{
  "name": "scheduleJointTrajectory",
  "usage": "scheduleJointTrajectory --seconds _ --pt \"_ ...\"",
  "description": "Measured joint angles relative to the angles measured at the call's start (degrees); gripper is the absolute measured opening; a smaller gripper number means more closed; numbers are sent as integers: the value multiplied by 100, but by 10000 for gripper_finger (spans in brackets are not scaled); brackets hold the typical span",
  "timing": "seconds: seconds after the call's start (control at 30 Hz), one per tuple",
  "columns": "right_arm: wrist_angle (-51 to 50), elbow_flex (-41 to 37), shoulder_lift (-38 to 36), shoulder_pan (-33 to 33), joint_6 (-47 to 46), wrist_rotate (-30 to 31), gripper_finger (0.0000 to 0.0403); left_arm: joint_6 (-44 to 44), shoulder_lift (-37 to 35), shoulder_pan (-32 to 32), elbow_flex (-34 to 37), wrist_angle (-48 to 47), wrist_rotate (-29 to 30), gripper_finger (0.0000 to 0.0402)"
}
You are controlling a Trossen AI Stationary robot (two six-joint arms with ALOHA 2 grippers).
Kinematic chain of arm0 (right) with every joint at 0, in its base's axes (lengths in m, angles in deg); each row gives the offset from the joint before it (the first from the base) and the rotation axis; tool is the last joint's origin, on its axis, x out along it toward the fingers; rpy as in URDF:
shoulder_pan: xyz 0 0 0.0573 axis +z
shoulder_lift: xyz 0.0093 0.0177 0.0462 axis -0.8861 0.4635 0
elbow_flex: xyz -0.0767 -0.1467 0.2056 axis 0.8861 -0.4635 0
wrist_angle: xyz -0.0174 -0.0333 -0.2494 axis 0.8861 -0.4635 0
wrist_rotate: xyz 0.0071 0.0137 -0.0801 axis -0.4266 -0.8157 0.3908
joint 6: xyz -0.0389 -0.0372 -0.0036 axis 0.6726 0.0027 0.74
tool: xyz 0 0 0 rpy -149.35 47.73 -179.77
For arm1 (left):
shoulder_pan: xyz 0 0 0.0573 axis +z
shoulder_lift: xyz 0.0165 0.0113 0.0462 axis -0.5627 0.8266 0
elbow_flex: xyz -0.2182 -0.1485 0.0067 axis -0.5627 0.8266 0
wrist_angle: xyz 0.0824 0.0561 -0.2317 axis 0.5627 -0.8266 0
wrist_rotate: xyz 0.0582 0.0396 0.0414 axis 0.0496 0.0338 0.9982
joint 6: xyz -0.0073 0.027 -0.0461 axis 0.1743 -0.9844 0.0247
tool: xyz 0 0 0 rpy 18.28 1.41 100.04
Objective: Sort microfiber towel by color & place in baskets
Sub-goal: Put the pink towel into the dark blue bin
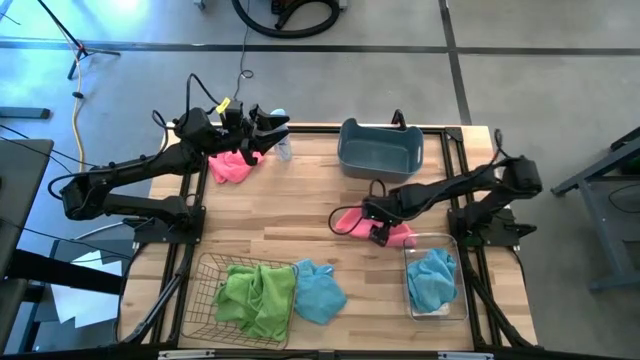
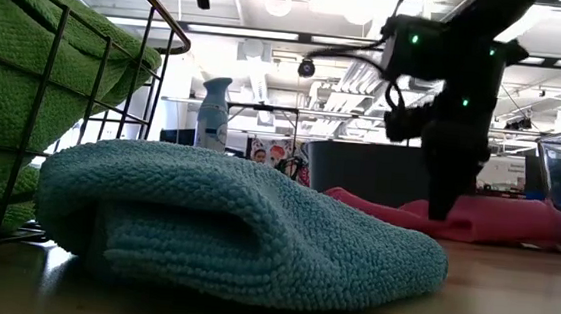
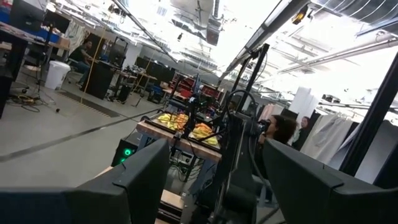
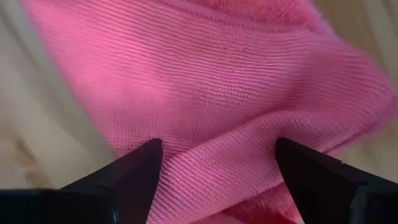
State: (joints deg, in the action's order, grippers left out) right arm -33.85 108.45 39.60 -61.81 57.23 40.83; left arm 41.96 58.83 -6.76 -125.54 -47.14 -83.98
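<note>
A pink towel (image 1: pixel 400 235) lies on the wooden tabletop (image 1: pixel 290 215), between the blue-grey tub (image 1: pixel 380 150) and the clear bin (image 1: pixel 437 282). The right hand (image 1: pixel 376 222) is just over it with its fingers (image 4: pixel 134 171) spread apart, one on each side of a fold, grasping nothing. A blue towel (image 1: pixel 433 277) lies in the clear bin. A green towel (image 1: pixel 257 290) fills the wire basket (image 1: pixel 200 295), and a second blue towel (image 1: pixel 320 292) lies just beside this basket. Another pink towel (image 1: pixel 232 166) lies at the far edge, near a spray bottle (image 1: pixel 282 147). The left hand (image 1: pixel 268 124) is above that corner, released and holding nothing.
</note>
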Motion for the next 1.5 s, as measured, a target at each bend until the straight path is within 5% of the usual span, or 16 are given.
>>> scheduleJointTrajectory --seconds 0.3,0.57,0.73,0.97,1.33,1.5 --pt "87 42 586 -13 -251 3 279 -125 -151 11 4 -3 -24 245" --pt "60 9 389 -59 -334 -220 21 -664 -608 14 4 -636 -82 245" --pt "-289 -29 -103 -61 -695 -381 7 -795 -995 83 4 -1084 -76 245" --pt "40 953 -1231 -248 -564 -449 3 -804 -1350 310 2 -1075 31 245" --pt "768 2406 -1395 -1647 1370 1514 1 -759 -1329 487 2 -1043 46 245" --pt "926 2410 -1392 -2401 1642 1333 1 -743 -1329 487 2 -1012 44 245"
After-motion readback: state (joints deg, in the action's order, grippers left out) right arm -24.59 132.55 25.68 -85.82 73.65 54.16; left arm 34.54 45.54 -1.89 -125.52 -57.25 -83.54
